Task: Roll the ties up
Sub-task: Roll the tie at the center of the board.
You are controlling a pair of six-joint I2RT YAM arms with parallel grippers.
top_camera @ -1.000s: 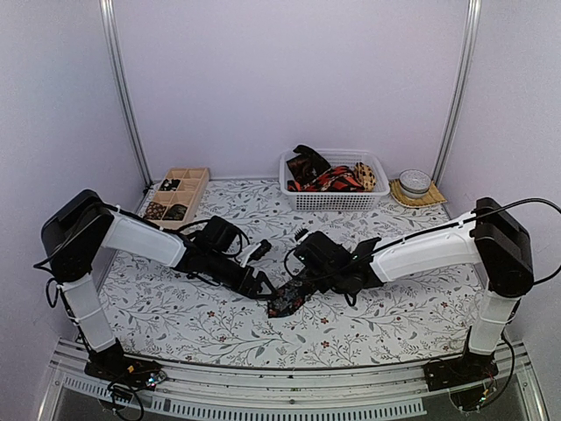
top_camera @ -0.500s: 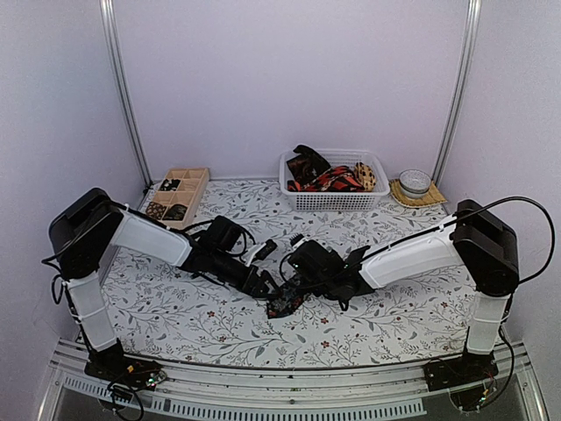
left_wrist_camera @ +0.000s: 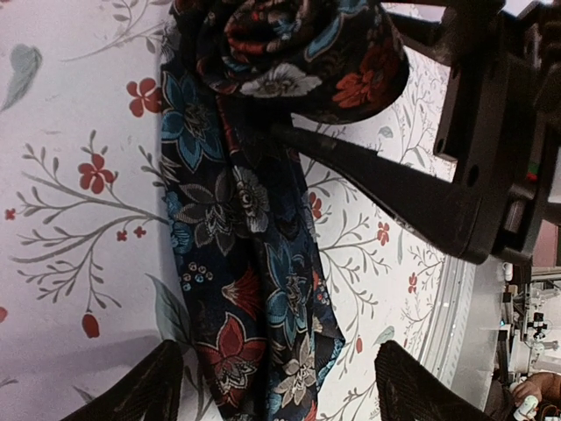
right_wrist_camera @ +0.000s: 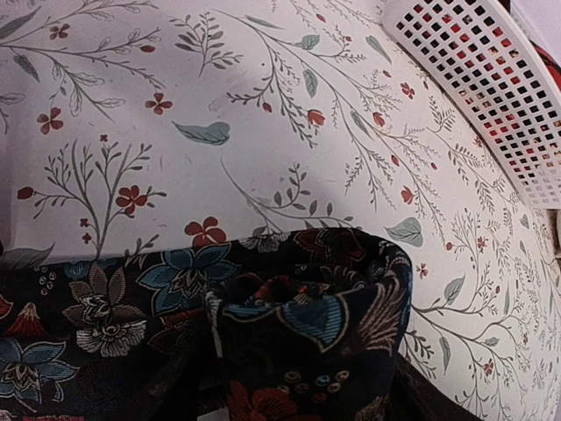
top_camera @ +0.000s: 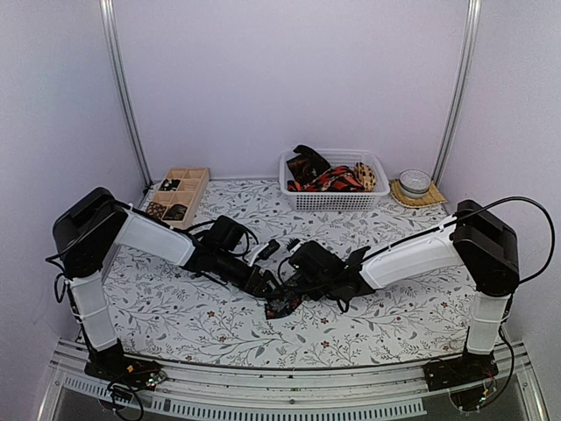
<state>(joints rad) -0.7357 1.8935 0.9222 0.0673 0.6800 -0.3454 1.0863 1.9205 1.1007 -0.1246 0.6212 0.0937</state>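
A dark floral tie (top_camera: 282, 304) lies on the flowered tablecloth at the middle front, partly coiled. In the right wrist view my right gripper (right_wrist_camera: 307, 386) is opening around the coiled roll (right_wrist_camera: 316, 324), and the flat tail runs off to the left. In the left wrist view my left gripper (left_wrist_camera: 289, 390) is open, its fingers (left_wrist_camera: 158, 386) astride the flat tail (left_wrist_camera: 254, 289), with the roll (left_wrist_camera: 298, 44) beyond. The two grippers (top_camera: 263, 282) (top_camera: 295, 282) nearly meet over the tie. More ties (top_camera: 324, 175) lie in the basket.
A white mesh basket (top_camera: 333, 202) stands at the back centre and shows in the right wrist view (right_wrist_camera: 473, 79). A wooden compartment tray (top_camera: 195, 175) with small rolls is at the back left. A bowl on a mat (top_camera: 414, 184) is at the back right.
My right gripper has opened wider around the roll. My left arm has edged slightly right.
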